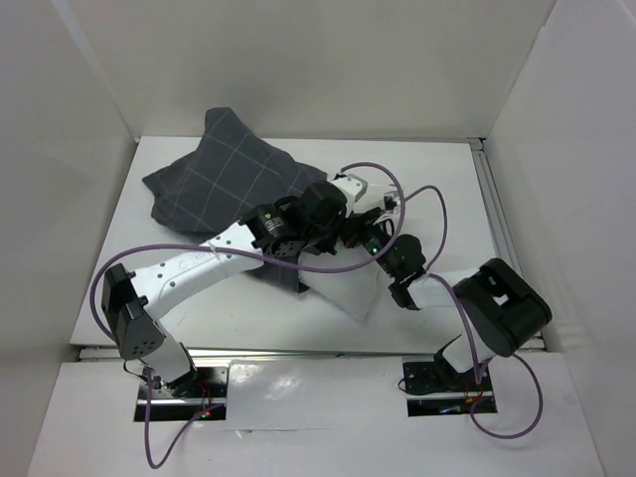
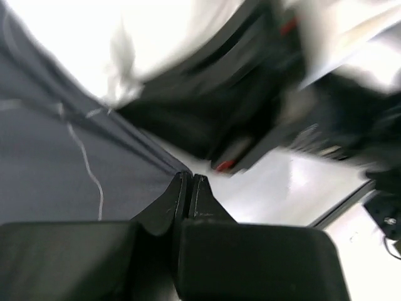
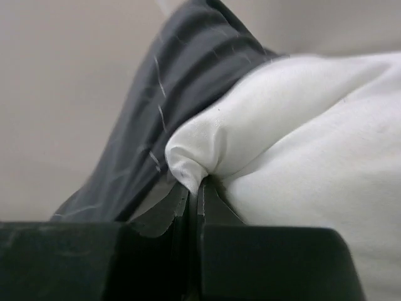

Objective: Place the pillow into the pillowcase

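The dark grey checked pillowcase (image 1: 224, 179) lies bunched at the back left of the table. The white pillow (image 1: 343, 290) shows as a pointed corner below the arms; the rest of it is hidden. My left gripper (image 1: 326, 204) is shut on the pillowcase's edge, seen in the left wrist view (image 2: 190, 177) with grey cloth (image 2: 44, 157) running to the tips. My right gripper (image 1: 350, 237) is shut on a pinched fold of the pillow (image 3: 301, 138), seen close up (image 3: 193, 185), with the pillowcase (image 3: 188, 69) right behind it.
White walls enclose the table (image 1: 199, 308) on three sides. The two arms cross closely over the middle, with purple cables (image 1: 437, 209) looping above them. The right arm's black elbow (image 1: 507, 303) stands at the near right.
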Motion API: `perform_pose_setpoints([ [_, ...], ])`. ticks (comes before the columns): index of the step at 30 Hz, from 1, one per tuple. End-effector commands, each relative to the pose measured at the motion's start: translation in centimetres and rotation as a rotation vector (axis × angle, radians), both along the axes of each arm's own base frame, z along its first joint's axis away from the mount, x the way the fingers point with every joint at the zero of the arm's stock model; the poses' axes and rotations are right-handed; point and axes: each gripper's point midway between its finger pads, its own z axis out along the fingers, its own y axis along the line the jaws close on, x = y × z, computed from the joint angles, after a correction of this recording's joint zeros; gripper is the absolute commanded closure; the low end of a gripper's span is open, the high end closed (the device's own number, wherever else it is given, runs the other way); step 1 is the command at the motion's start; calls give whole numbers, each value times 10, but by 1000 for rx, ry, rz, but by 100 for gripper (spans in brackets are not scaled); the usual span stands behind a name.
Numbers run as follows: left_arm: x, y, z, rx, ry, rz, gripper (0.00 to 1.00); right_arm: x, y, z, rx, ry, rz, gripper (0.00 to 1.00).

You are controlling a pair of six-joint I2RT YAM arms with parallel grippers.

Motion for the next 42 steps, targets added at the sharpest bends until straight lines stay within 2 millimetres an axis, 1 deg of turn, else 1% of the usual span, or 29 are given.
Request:
perform_pose_setpoints([
  [1,-41,-50,47,-210,33,-172,100,-49,2,118,289,-459,74,100],
  [4,-21,-58,70,-255,-53,-115,100,-49,28,78,218,-383,132,100],
  [6,1,-50,81,-244,-125,-28,100,-56,35,63,188,-358,188,87],
  [7,6,-43,83,-236,-130,8,100,-59,34,53,159,-346,192,53],
  [8,16,-36,79,-212,-135,46,100,-69,27,68,165,-397,190,20],
  [9,18,-32,78,-205,-133,75,100,-73,18,76,160,-430,169,0],
  [10,28,-18,79,-187,-161,134,100,-74,6,75,139,-432,141,0],
  [11,35,-7,80,-184,-172,179,100,-77,-2,91,127,-430,134,0],
  [12,38,4,85,-189,-187,207,100,-72,-7,87,98,-363,130,0],
  [13,41,12,83,-185,-193,227,100,-50,-15,112,87,-322,73,0],
  [14,44,19,85,-190,-196,254,100,-24,-14,57,-83,-3,24,0],
  [16,54,38,89,-207,-205,303,100,10,-55,87,-124,115,-215,0],
  [17,60,43,87,-208,-209,322,100,15,-75,55,-198,261,-284,0],
  [18,58,46,93,-220,-216,322,100,23,-92,47,-202,309,-338,0],
  [19,59,49,90,-200,-224,332,100,22,-93,44,-181,341,-278,0],
  [20,63,54,90,-195,-230,350,100,34,-121,38,-156,373,-294,0],
  [23,65,59,97,-182,-253,360,100,36,-130,14,-118,453,-108,0],
  [26,67,59,100,-172,-261,363,100,45,-138,-18,-158,554,-62,0],
  [28,72,56,101,-170,-266,371,100,45,-131,-31,-158,572,18,0],
  [29,74,56,105,-159,-276,374,100,32,-123,-39,-151,578,113,0],
  [31,79,51,98,-132,-270,367,100,26,-103,-43,-164,521,235,0],
  [33,85,46,105,-128,-281,359,100,13,-78,-41,-179,443,380,0],
  [34,87,43,105,-120,-287,353,100,11,-69,-52,-178,444,428,0],
  [36,94,37,101,-92,-288,341,100,-6,-44,-39,-177,286,590,0],
  [37,100,37,102,-89,-298,344,100,-10,-35,-47,-177,250,660,13],
  [38,106,28,100,-77,-303,319,100,-26,-27,-44,-140,263,776,32],
  [40,117,24,104,-67,-321,315,100,-32,-22,-28,-149,70,847,100],
  [41,122,20,126,-93,-357,310,100,-40,-22,-14,-103,61,853,100],
  [42,130,11,117,-74,-345,307,100,-57,-25,6,-141,-156,851,100],
])
